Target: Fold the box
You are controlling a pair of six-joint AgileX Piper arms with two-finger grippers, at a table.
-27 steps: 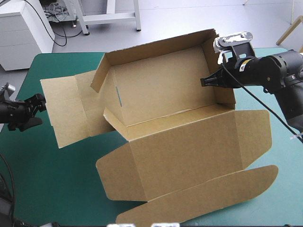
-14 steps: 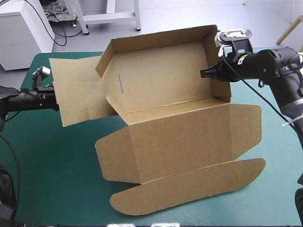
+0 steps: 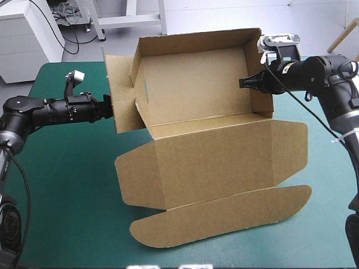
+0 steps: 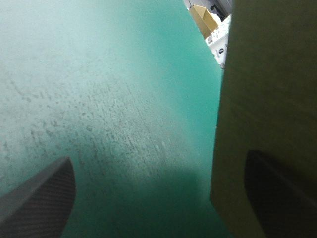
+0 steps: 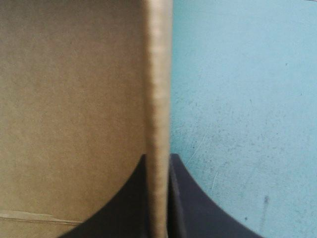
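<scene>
The left gripper (image 3: 109, 106) swung in from the left and reached the box's (image 3: 213, 162) side flap (image 3: 120, 92), which rose from leaning outward to standing nearly upright.

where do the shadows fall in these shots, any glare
High view: even light, faint shadow on the teal-green cover under the lid flaps of the box, no glare. Left wrist view: dark shadow on the cover ahead of the left gripper. Right wrist view: none beside the right gripper.
</scene>
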